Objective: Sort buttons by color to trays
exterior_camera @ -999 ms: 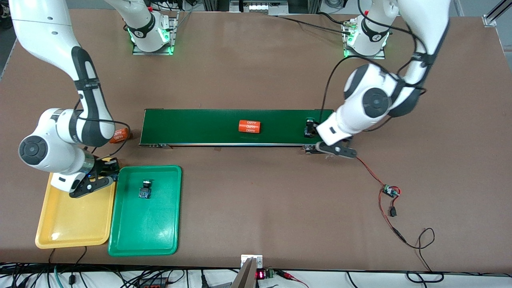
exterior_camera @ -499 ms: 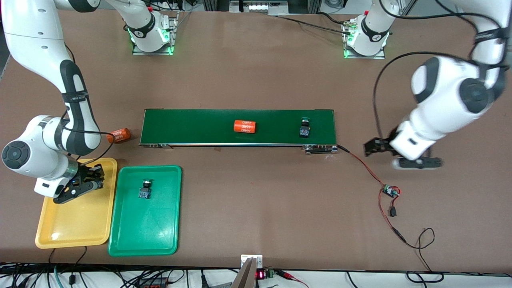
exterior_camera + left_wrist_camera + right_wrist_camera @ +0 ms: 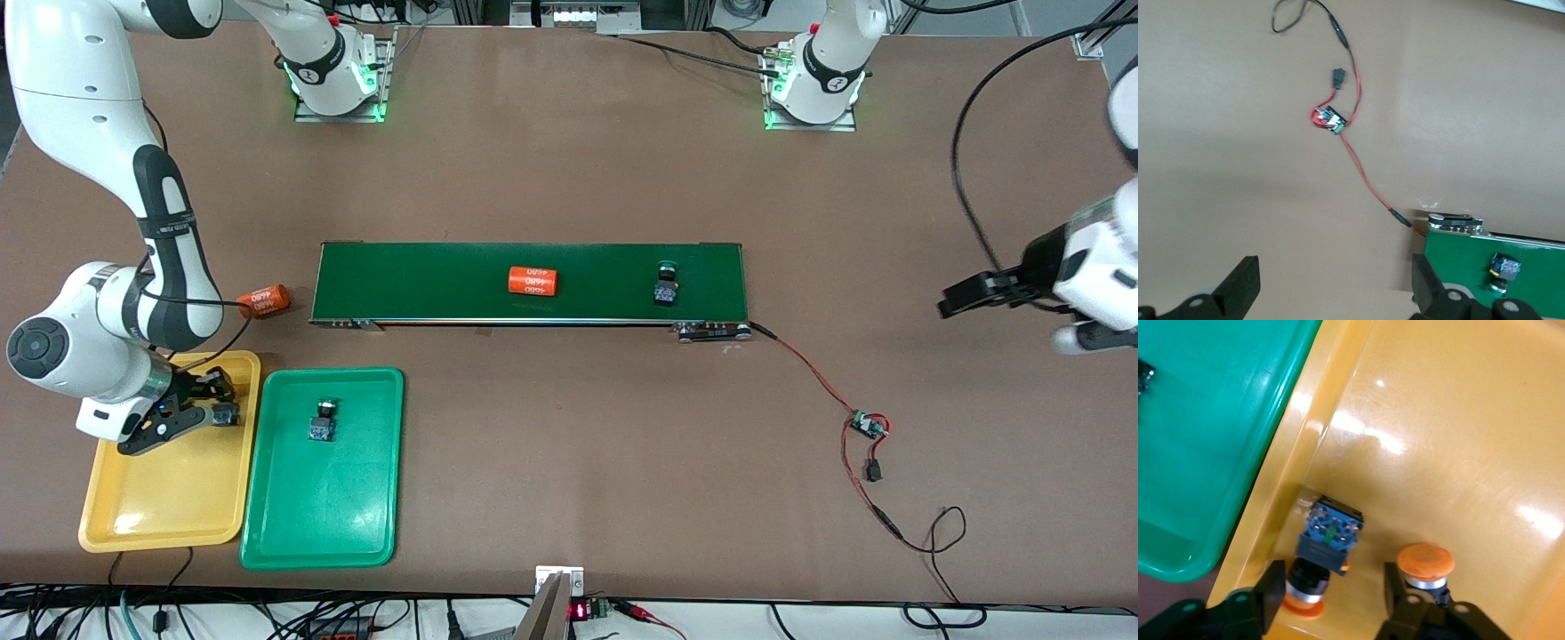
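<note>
Yellow tray (image 3: 133, 516) has two orange-capped buttons under right hand (image 3: 191, 411); fingers parted around one (image 3: 1327, 547), nothing gripped; left hand (image 3: 1005, 293) open, empty, nearer belt's button (image 3: 664, 284).

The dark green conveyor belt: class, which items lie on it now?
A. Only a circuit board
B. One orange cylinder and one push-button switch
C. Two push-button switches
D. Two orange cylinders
B: on the dark green conveyor belt lie one orange cylinder with white print and, toward the left arm's end, one small push-button switch with a dark body; the second orange cylinder lies off the belt on the table.
</note>
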### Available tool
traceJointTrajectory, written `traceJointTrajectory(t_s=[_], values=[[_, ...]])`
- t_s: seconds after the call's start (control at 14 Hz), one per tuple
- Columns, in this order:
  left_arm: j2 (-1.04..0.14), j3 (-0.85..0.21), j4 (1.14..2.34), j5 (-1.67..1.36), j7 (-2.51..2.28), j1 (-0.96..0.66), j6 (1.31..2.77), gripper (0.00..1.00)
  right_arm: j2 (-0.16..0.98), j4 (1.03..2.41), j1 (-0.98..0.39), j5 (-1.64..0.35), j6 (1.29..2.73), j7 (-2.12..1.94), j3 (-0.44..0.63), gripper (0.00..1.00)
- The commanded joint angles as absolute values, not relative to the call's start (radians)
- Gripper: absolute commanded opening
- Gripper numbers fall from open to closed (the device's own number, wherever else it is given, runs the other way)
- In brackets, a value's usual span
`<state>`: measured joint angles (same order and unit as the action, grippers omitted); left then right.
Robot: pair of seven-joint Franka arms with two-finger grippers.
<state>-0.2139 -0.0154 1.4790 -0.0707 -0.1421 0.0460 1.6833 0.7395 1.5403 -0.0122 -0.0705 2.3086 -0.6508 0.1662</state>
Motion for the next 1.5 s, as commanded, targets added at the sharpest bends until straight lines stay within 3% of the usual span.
traceJointTrajectory(t_s=[0.0, 0.29, 0.5, 0.57, 0.71, 1.07, 1.43], values=[[-0.189, -0.014, 1.456, -0.068, -0.092, 0.054, 1.657, 1.0, 0.746, 1.519, 0.002, -0.078, 2.304, -0.655, 0.15, 0.73], [-0.163, -0.012, 1.453, -0.041, -0.025, 0.063, 1.611, 1.0, 0.732, 1.523, -0.026, -0.113, 2.277, -0.624, 0.144, 0.73], [-0.135, -0.021, 1.453, -0.049, -0.038, 0.069, 1.582, 1.0, 0.693, 1.526, -0.086, -0.114, 2.14, -0.47, 0.144, 0.77], [-0.124, -0.026, 1.453, -0.04, -0.046, 0.064, 1.574, 1.0, 0.675, 1.528, -0.11, -0.114, 2.102, -0.409, 0.144, 0.81], [-0.121, -0.012, 1.451, -0.041, -0.034, 0.067, 1.575, 1.0, 0.623, 1.552, -0.164, -0.112, 2.021, -0.29, 0.144, 1.0], [-0.13, -0.015, 1.394, -0.037, -0.023, 0.115, 1.574, 1.0, 0.402, 1.774, -0.322, -0.112, 1.971, -0.022, 0.144, 1.0], [-0.141, -0.025, 1.391, -0.032, -0.028, 0.104, 1.565, 1.0, 0.252, 1.969, -0.503, -0.115, 2.072, 0.225, 0.143, 1.0]])
